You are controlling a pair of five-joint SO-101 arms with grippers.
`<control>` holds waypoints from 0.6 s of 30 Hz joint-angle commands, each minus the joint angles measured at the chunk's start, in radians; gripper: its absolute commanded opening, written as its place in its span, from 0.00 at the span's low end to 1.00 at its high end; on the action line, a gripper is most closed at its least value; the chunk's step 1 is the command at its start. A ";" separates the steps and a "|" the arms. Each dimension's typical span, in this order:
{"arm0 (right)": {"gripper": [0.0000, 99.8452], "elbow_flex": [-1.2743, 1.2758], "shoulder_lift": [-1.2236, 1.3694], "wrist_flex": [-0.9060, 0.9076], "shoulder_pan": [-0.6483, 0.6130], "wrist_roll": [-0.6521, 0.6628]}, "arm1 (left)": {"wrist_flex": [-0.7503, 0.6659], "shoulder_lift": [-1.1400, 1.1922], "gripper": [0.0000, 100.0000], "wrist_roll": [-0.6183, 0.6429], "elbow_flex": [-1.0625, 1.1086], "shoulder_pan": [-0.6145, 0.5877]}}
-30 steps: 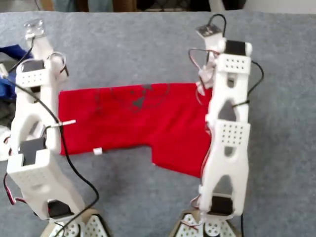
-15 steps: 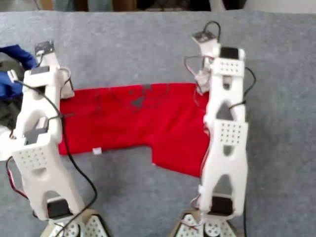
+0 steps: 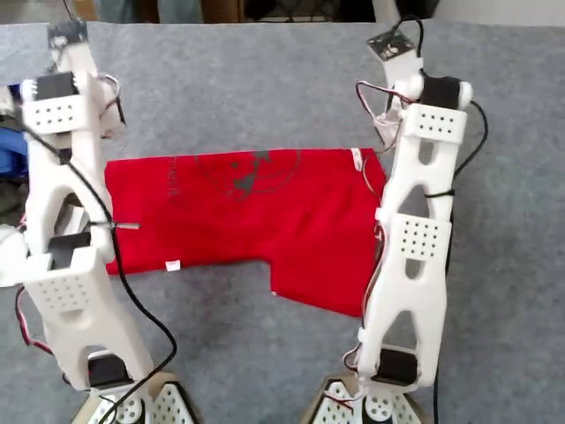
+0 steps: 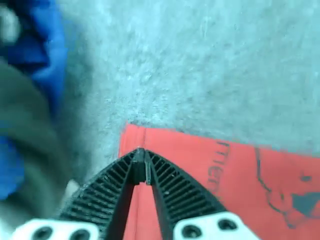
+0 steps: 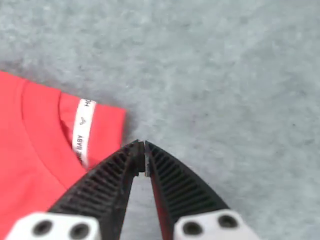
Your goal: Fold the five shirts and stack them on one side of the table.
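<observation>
Here the left gripper (image 4: 140, 165) has its jaws pressed together, the tips hanging over one corner of the red shirt (image 4: 225, 190). A blue garment (image 4: 47, 55) lies just beyond that end. The right gripper (image 5: 141, 161) is likewise pinched closed, its tips at the edge of the shirt's other end, beside the neckline with its white label (image 5: 82, 131). The shirt lies folded in half lengthwise on the grey table cover (image 3: 265, 79), between the two arms.

red shirt (image 3: 265, 221) | white neck label (image 5: 82, 131): small print, partly readable | chest lettering (image 4: 216, 167): blurred
</observation>
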 commanded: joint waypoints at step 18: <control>0.02 1.395 -0.909 -0.288 -0.081 0.104 | -0.531 -0.876 0.03 -0.227 1.402 0.024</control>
